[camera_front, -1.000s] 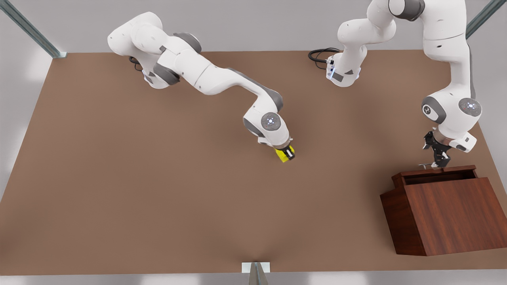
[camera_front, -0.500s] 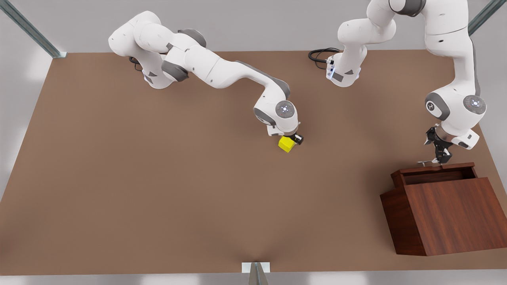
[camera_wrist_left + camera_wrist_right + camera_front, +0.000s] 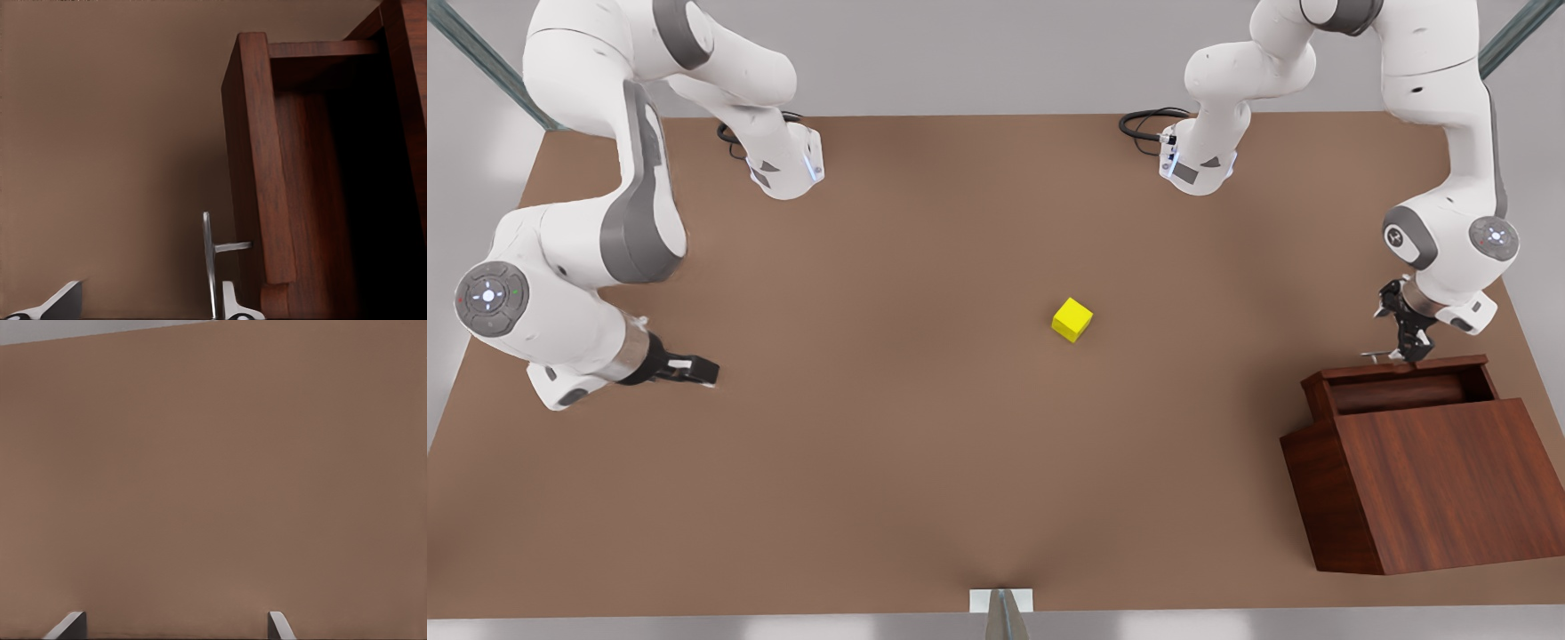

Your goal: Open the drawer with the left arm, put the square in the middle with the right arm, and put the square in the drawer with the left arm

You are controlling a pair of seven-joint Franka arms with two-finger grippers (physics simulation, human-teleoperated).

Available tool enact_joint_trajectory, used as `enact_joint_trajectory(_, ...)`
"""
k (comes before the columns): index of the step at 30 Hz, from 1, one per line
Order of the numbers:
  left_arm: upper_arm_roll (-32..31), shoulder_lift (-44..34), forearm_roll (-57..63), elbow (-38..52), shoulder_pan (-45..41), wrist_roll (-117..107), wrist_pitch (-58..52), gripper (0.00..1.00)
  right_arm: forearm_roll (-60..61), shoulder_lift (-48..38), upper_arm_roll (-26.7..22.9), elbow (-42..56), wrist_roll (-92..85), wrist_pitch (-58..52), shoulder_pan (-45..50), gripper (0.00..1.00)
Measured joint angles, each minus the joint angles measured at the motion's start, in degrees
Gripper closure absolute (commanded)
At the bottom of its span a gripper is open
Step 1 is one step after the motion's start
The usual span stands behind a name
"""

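Observation:
The yellow square [image 3: 1072, 319] rests alone on the brown tabletop [image 3: 871, 462] near its middle. At the front view's right stands the wooden cabinet [image 3: 1432, 480] with its drawer [image 3: 1396, 367] slid out toward the back. My left gripper [image 3: 1409, 348] hangs at the silver handle [image 3: 1380, 356]. In the left wrist view the handle [image 3: 207, 267] stands between the left gripper's [image 3: 148, 305] spread fingers, close to one fingertip [image 3: 232, 303], beside the drawer front [image 3: 257, 167]. My right gripper [image 3: 694, 369] is open at the front view's left, far from the square, over bare table [image 3: 213, 487].
Both arm bases [image 3: 783, 164] [image 3: 1196, 164] sit along the table's back edge, with a black cable [image 3: 1143, 124] by the one at the front view's right. A small white bracket [image 3: 1000, 600] marks the front edge.
The right gripper let go of the square in the middle and swung far back to the front view's left. The left arm drew the drawer further out.

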Motion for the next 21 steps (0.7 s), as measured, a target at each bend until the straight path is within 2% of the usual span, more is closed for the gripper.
enact_joint_trajectory(3,0.09,-0.15,0.08,0.00,0.02,0.00,-0.16,0.00,1.43,-10.74,-0.08,-16.26,-0.50,8.89,-0.04,0.00)
enact_joint_trajectory(4,0.09,-0.14,0.33,0.00,0.05,-0.08,-0.15,0.00,1.52,-11.69,-0.09,-17.85,-0.54,10.32,0.33,0.00)
enact_joint_trajectory(21,0.70,-2.22,3.21,0.05,-0.05,-0.52,-7.37,0.00,1.97,-9.75,-0.19,-16.45,-2.57,11.43,-0.07,0.00)
